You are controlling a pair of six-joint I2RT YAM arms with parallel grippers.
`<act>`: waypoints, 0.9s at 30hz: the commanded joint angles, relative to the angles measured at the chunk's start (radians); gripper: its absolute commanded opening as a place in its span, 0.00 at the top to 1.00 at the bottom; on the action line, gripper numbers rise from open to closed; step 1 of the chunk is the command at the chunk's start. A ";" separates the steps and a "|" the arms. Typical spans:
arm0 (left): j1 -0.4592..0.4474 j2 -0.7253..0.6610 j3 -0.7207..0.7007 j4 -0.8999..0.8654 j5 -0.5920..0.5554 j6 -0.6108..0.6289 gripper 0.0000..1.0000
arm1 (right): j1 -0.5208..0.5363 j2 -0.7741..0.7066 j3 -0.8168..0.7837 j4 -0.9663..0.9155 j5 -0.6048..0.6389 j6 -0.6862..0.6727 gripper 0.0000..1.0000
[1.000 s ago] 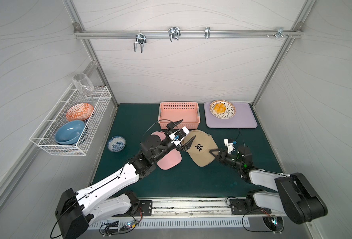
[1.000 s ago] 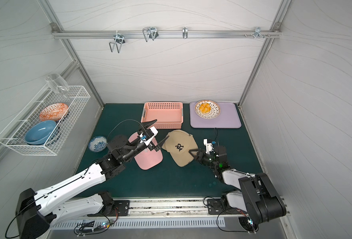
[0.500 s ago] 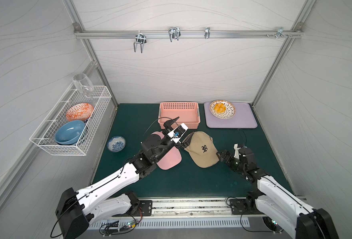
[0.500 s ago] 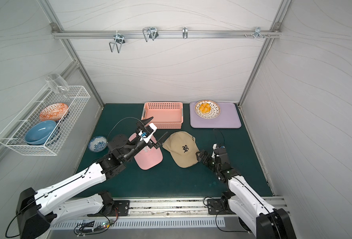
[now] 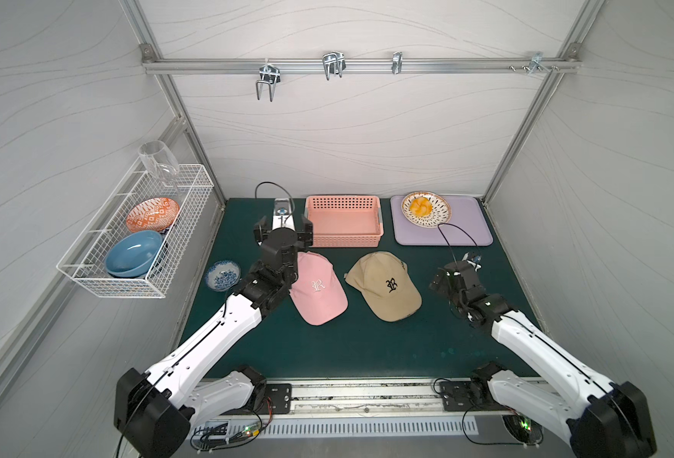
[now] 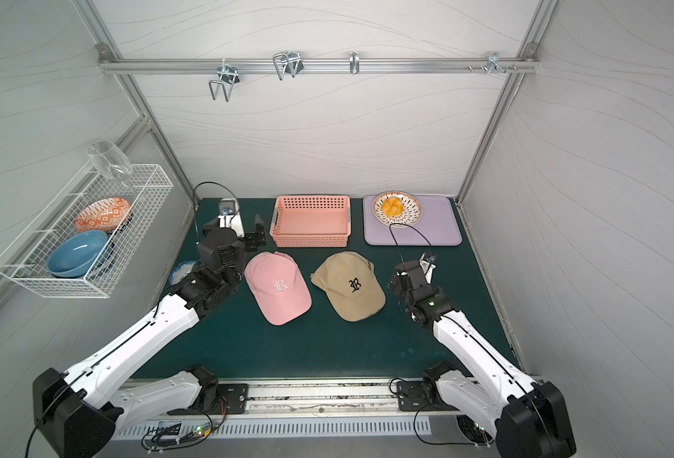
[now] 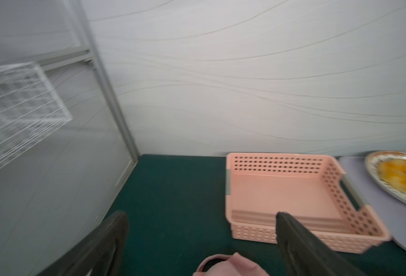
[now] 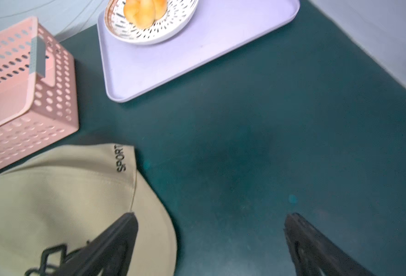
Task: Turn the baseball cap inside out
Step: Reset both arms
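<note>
On the green mat, between your two arms, the tan cap is lying crown up with its brim pointing toward the arm bases. The pink cap is lying just beside it the same way. Both are showing their embroidered letter, so neither is looking turned yet. From the task line alone I cannot tell which one you are meant to work, though your right arm is sitting closest to the tan one.

You are holding the right gripper low, just beside the tan cap's crown, jaws spread wide with nothing between them. In the right wrist view one jaw is hanging over the cap's cloth and the other over bare mat; whether it is touching, I cannot tell. That stance is suiting a pinch on the rim.

You are carrying the left gripper raised beyond the pink cap, near the corner of the pink basket, its jaws likewise wide apart and empty. Parked there, it is leaving both caps open to the overhead cameras, but it is pointing away from the work. Soft cloth is offering no firm edge, so I judge you are needing one arm to pin the band while the other pushes the crown through.
</note>
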 commanded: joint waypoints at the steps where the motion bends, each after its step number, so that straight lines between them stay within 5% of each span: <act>1: 0.101 -0.012 -0.042 -0.126 -0.128 -0.138 0.00 | -0.100 0.059 0.071 0.011 0.083 -0.102 0.01; 14: 0.406 0.089 -0.270 -0.031 -0.038 -0.176 0.00 | -0.397 0.226 -0.003 0.389 -0.012 -0.372 0.01; 27: 0.503 0.234 -0.446 0.452 0.364 -0.034 0.00 | -0.479 0.294 -0.203 0.865 -0.319 -0.548 0.01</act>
